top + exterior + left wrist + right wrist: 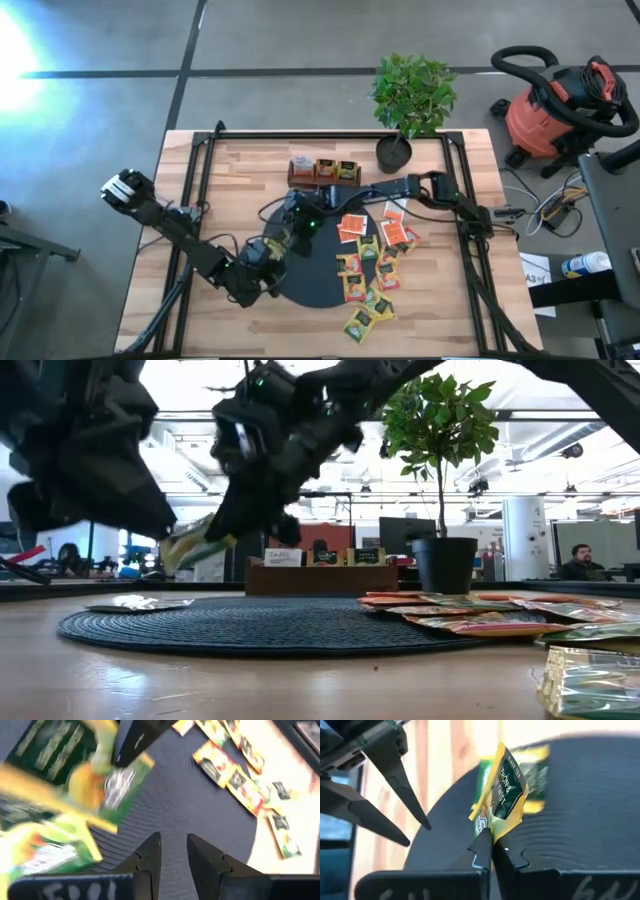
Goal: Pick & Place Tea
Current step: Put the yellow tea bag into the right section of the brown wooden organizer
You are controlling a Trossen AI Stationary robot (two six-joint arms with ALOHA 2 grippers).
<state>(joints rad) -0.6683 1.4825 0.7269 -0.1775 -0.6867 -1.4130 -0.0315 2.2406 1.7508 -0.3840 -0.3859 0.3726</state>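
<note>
The right gripper [491, 851] is pinched shut on one yellow tea bag [502, 802] above the black mat [325, 275], the left gripper [173, 851] waits partly open beside it, and many tea bags [375, 265] lie by the mat's right edge.

Grey concrete floor [300, 35] with dark seam lines surrounds the wooden desk [250, 155]. Strong glare on the floor at one corner of the high view. Red shop vacuum [560, 110] with black hose stands off the desk's side, cables [545, 215] trailing near it. Low view: open office behind, ceiling strip lights [580, 435], a white column [522, 535], monitors, seated people [580, 563] far back.
</note>
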